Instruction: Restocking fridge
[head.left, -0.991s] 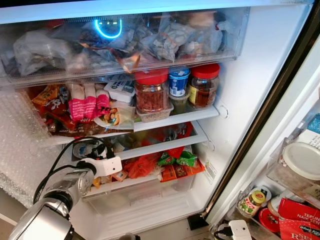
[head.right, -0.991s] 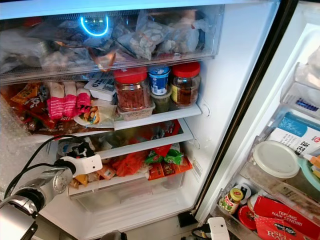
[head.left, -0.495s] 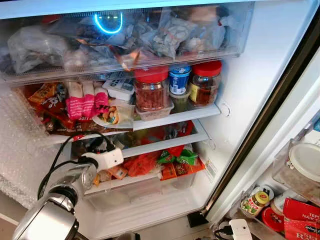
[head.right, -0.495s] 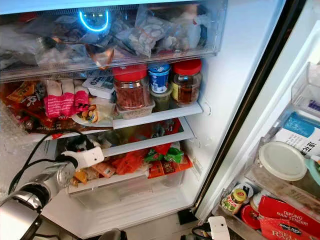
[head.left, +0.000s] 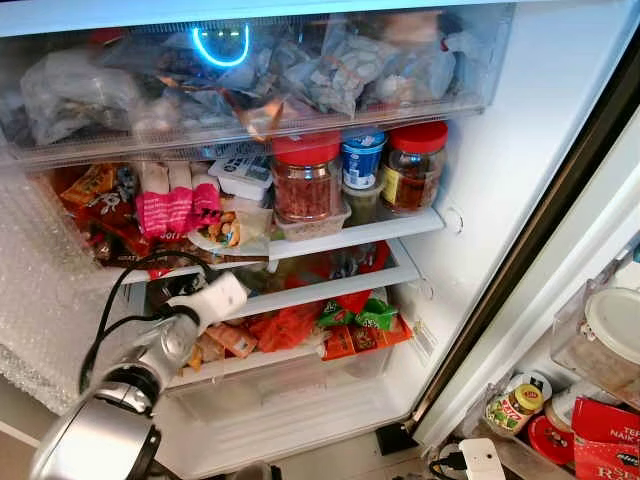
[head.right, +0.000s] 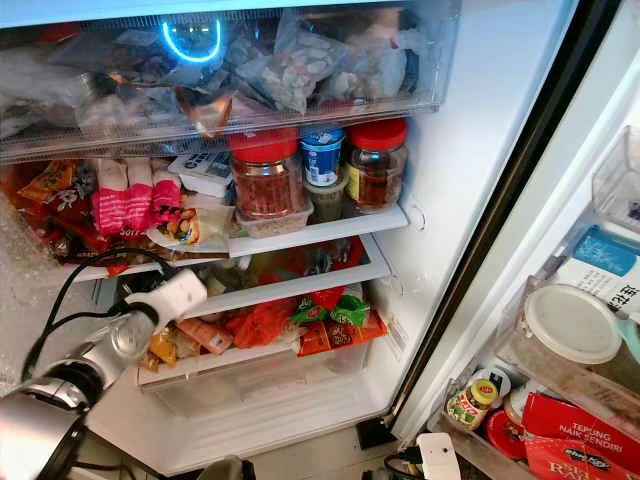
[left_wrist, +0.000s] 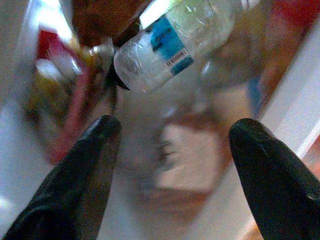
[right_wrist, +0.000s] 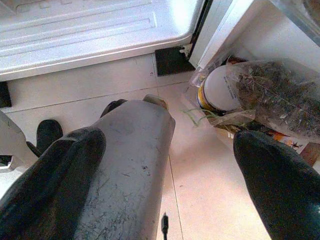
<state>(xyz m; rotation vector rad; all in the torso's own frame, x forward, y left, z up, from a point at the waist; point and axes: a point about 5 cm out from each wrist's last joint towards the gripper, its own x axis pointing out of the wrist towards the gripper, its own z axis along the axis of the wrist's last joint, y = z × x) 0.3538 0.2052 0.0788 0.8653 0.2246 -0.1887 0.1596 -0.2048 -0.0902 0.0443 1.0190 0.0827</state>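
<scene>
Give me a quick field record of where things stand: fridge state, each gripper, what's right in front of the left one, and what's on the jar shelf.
fridge: open fridge, shelves packed
left gripper: left gripper open, empty, reaching into the lower left shelf
ahead of left gripper: clear bottle with blue label lying tilted, apart from the fingers; the rest is blurred
right gripper: right gripper open, empty, hanging low over the tiled floor
jar shelf: two red-lidded jars with a blue-lidded tub between them
top drawer: clear drawer of bagged food

The right gripper (right_wrist: 167, 185) hangs above a pale tiled floor (right_wrist: 200, 190), jaws spread wide apart. A clear bag of dark dried leaves (right_wrist: 277, 97) lies beside a white-lidded jar (right_wrist: 220, 90).
</scene>
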